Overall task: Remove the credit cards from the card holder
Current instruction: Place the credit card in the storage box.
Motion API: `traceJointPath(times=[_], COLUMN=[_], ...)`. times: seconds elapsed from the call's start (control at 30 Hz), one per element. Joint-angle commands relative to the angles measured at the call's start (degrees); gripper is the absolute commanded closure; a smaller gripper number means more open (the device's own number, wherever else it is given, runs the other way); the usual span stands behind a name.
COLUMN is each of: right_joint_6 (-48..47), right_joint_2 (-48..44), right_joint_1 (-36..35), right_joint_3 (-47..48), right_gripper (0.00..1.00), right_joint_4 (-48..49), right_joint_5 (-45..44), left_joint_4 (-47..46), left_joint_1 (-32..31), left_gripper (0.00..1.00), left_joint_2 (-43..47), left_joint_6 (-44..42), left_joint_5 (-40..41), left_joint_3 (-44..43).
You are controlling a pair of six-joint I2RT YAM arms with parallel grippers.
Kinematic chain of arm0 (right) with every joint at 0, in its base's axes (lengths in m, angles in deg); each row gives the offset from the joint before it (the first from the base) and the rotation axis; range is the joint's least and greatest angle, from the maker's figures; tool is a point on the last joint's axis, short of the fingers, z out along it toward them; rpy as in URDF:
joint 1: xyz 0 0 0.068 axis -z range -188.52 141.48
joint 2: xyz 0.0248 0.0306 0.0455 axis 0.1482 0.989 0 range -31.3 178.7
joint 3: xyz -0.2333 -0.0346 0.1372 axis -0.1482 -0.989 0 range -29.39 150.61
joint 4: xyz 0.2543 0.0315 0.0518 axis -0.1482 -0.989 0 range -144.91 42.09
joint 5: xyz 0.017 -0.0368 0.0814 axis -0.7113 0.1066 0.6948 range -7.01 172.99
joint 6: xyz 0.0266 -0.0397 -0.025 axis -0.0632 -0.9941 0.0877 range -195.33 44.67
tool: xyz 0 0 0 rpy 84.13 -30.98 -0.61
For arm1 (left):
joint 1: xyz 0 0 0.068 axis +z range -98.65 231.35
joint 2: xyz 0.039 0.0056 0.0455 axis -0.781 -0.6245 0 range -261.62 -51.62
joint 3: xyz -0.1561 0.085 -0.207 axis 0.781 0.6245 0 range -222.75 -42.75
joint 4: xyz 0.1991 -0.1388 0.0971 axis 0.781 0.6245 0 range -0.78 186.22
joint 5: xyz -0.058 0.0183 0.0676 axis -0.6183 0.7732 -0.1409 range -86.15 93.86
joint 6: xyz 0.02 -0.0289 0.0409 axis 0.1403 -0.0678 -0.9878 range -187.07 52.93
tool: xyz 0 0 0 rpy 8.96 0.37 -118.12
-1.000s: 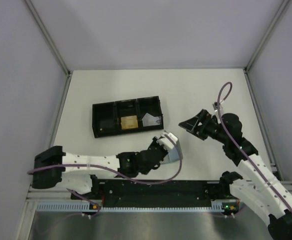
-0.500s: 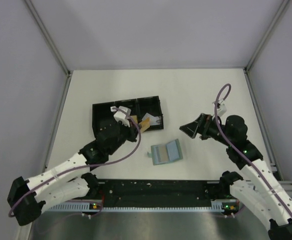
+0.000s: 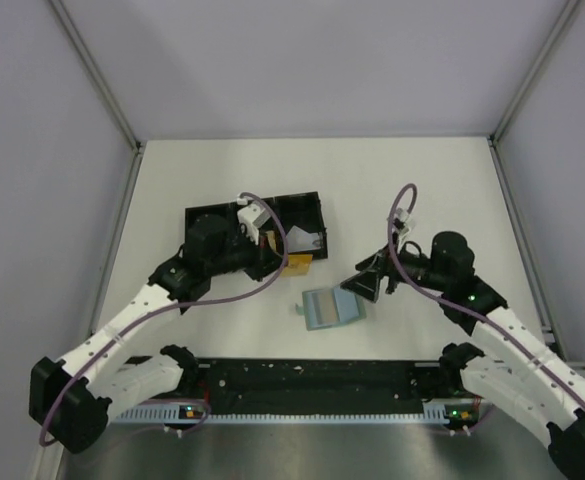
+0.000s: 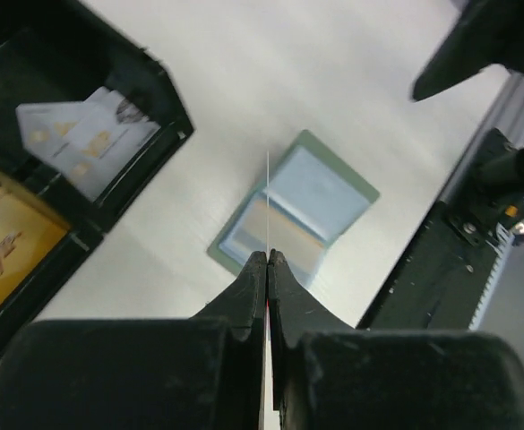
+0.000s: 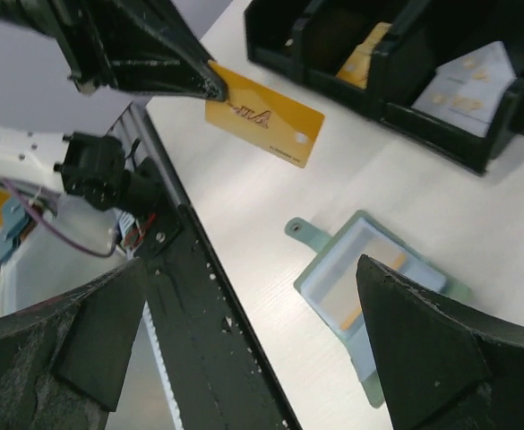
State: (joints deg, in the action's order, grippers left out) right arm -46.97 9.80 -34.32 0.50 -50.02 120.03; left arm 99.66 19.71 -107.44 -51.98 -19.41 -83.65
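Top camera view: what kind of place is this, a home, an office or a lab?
Most likely a robotics lab test cell: plain pale panel walls on aluminium frame posts box in a white tabletop, and two white-and-black robot arms are bolted to a black rail at its near edge.

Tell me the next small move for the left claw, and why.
Probably swing the left claw towards the open right claw and hand over the card. It is shut on an orange card held above the table just outside the tray's wall, and a second card of that colour still lies in the middle compartment.
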Motion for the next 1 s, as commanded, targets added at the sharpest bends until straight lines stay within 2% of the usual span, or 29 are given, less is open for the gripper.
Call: traceJointPath(times=[0.0,0.1,0.2,0.27,0.5,0.67,0.73,0.8,0.87,0.9,0.97], right_joint_6=[-15.23,-22.1,-28.0,-33.79,-39.6,-42.24,-42.77,-43.04,-43.04,-42.86,-42.42], right_joint_2=[5.46,10.3,13.47,15.05,21.65,23.93,24.64,25.08,25.08,25.08,24.47], right_joint_1=[-6.18,-8.21,-9.88,-10.93,-13.57,-13.75,-13.75,-13.75,-13.75,-13.75,-13.75], right_joint_3=[6.48,10.97,16.06,19.14,26.53,29.43,30.14,30.66,30.76,30.84,30.76], right_gripper=[0.02,0.02,0.03,0.06,0.24,0.47,0.6,0.77,0.98,1.0,1.0], right_joint_4=[2.91,2.28,-2.36,-5.26,-11.33,-14.5,-15.55,-16.26,-16.61,-16.61,-16.44], right_joint_5=[5.23,8.92,10.07,11.82,16.48,16.75,16.75,16.58,15.7,14.65,12.98], left_joint_4=[2.47,7.74,14.68,18.64,26.38,30.78,32.18,33.5,33.77,33.16,29.66], left_joint_1=[-1.66,-4.91,-8.17,-10.01,-12.31,-12.57,-12.66,-12.66,-12.66,-12.66,-12.57], left_gripper=[1.0,1.0,1.0,1.0,1.0,1.0,1.0,1.0,1.0,1.0,0.93], left_joint_2=[-0.17,-1.49,-4.21,-6.23,-11.95,-15.2,-15.99,-16.69,-16.96,-16.7,-15.04], left_joint_6=[-9.71,-14.64,-22.11,-25.36,-31.34,-34.69,-35.74,-36.45,-36.89,-36.8,-34.88], left_joint_5=[-15.48,-16.28,-15.76,-15.32,-16.02,-17.95,-18.65,-18.83,-18.57,-17.96,-15.77], left_joint_3=[-6.02,-10.14,-15.59,-18.93,-29.05,-34.41,-35.9,-37.22,-37.84,-37.76,-36.36])
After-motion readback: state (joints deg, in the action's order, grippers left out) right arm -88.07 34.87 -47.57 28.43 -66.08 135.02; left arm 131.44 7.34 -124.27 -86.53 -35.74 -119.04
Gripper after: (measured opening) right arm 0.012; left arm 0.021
